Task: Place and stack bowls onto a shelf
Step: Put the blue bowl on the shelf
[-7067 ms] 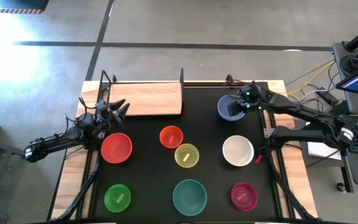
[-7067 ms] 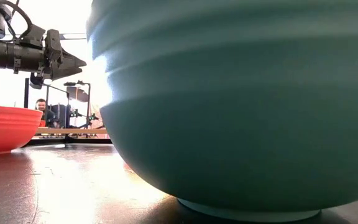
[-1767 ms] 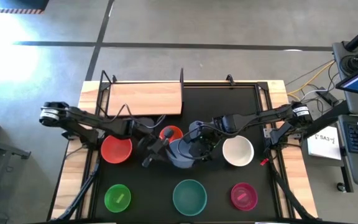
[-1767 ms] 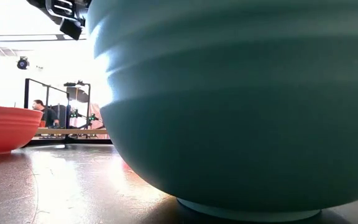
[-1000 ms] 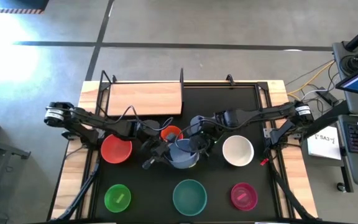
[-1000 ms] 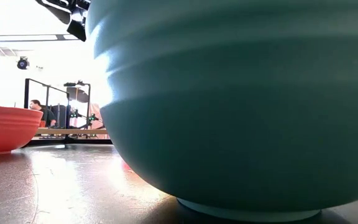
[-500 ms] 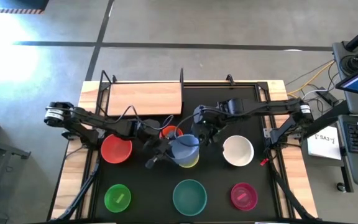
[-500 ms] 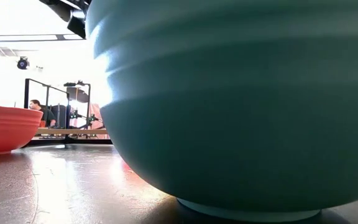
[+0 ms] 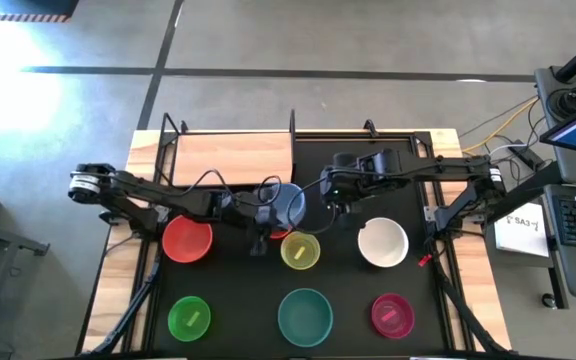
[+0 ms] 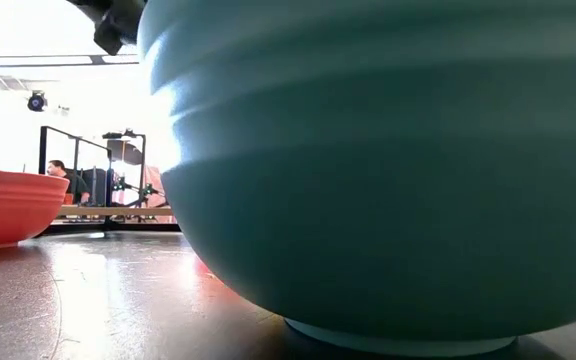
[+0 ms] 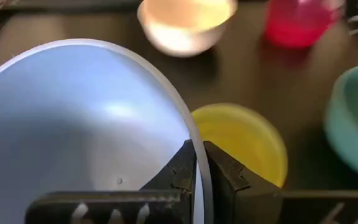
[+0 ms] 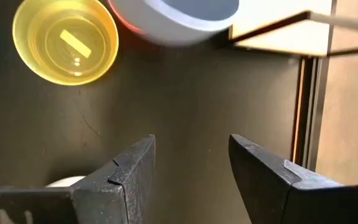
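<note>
Over the black mat (image 9: 368,290), the left gripper (image 9: 271,208) pinches the blue bowl's (image 9: 287,205) rim while the right gripper (image 9: 333,190), fingers apart, hangs just beside it.

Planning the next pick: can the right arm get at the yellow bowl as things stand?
Probably yes. The right pincer is open and empty, the yellow bowl sits uncovered close by. The left pincer, holding the blue bowl, crowds that side.

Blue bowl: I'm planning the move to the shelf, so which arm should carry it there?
Left. The left tool is shut on the blue bowl rim, close to the shelf. The right tool is open and holds nothing.
</note>
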Controlling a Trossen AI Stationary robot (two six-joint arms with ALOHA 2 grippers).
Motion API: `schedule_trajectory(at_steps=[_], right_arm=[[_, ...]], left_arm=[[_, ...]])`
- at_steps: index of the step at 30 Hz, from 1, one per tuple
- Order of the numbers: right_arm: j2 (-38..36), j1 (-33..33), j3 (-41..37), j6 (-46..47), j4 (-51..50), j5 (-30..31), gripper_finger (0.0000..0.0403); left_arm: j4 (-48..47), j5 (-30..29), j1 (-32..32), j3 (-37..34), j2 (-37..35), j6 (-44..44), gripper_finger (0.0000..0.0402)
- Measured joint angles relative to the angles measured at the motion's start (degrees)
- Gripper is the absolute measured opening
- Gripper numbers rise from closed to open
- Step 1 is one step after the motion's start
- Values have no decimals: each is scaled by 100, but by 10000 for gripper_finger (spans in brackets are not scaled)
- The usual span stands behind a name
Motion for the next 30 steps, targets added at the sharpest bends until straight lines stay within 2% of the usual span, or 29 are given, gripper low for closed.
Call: schedule_trajectory(at_steps=[4,10,13,15,19,23,30], right_arm=[[0,-27,0,49,-108,4,194],[0,-40,-2,161,-207,2,194],[0,-48,-2,163,-323,2,194],[0,-93,-4,171,-367,0,194],[0,-245,-4,284,-381,0,194],[0,-448,-4,418,-448,0,194],[12,-720,-4,825,-434,0,194]], left_arm=[[-1071,-1061,15,178,-214,-263,5],[-3751,-3244,27,912,-283,-1029,6],[-4961,-3833,86,1159,-260,-1722,6],[-5472,-3944,199,1174,-265,-2050,6],[-5859,-3812,635,1007,-296,-2394,6],[-5848,-3269,1242,753,-293,-2330,6],[-5663,-3265,2251,498,-297,-2009,6]])
